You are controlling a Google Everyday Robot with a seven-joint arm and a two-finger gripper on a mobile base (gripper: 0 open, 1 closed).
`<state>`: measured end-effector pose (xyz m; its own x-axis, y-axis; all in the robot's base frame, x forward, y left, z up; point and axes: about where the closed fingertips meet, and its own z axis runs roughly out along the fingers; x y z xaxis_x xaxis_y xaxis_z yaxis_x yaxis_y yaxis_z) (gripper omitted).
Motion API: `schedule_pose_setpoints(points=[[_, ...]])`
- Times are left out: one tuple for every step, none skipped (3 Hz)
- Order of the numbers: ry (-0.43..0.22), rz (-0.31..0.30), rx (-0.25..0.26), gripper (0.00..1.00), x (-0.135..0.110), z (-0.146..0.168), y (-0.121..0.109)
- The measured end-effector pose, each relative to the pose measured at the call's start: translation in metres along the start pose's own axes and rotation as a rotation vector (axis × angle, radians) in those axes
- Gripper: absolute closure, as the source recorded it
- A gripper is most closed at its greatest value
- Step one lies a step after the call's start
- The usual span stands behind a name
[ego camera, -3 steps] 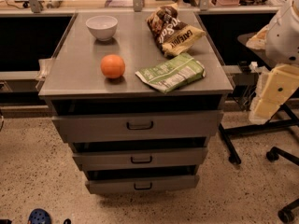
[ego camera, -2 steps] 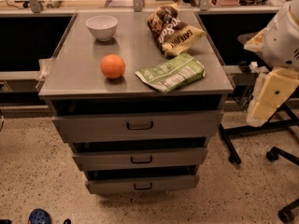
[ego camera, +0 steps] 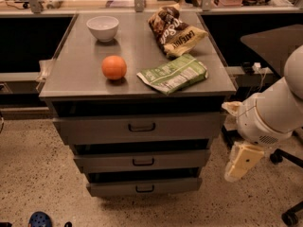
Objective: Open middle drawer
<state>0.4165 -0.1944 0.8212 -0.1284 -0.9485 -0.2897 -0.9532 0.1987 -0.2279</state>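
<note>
We see the middle drawer [ego camera: 142,161], a low grey metal front with a small dark handle, under a smooth grey counter [ego camera: 71,74] holding a round orange [ego camera: 114,67], a white bowl [ego camera: 102,28] and two crinkled snack bags [ego camera: 173,74]. Our cream pincer [ego camera: 242,162] hangs to its right, well apart; it is wide open.
</note>
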Motion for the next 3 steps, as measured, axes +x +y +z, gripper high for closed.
schedule_pose_setpoints(points=[[-0.013, -0.015, -0.018, 0.00, -0.004, 0.000, 0.003], [-0.058, -0.005, -0.046, 0.00, 0.004, 0.059, 0.009], [-0.060, -0.017, -0.131, 0.00, 0.042, 0.185, 0.032]])
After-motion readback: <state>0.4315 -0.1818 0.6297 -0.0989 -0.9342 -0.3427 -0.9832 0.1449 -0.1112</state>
